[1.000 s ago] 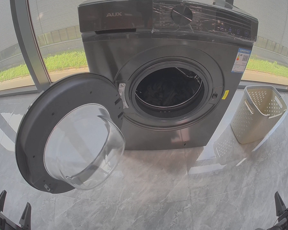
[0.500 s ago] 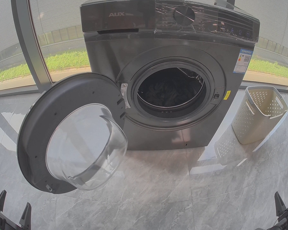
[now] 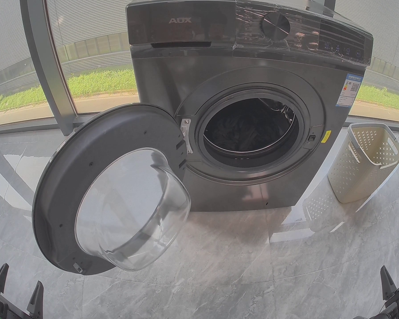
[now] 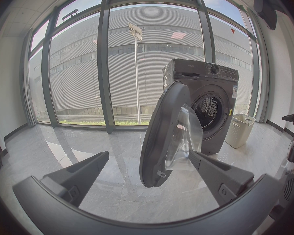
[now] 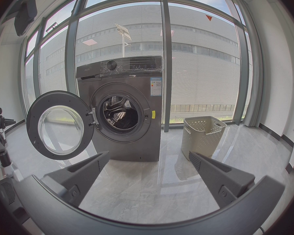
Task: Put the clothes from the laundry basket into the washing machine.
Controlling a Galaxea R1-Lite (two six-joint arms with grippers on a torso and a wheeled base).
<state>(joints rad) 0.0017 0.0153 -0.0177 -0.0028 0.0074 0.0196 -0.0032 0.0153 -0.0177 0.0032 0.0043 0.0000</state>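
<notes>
Both spread wide & empty: L claw [image 4: 148,154], R claw [image 5: 148,154], well apart from washing machine [image 3: 235,63]

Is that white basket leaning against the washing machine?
Apart. The right wrist view shows bare floor between the laundry basket and the washing machine.

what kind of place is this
Likely a laundry corner set up in a glass-walled commercial or lab building, not a home: a front-loading washing machine with its door open, a cream laundry basket beside it, both on a glossy tiled floor before floor-to-ceiling windows.
</notes>
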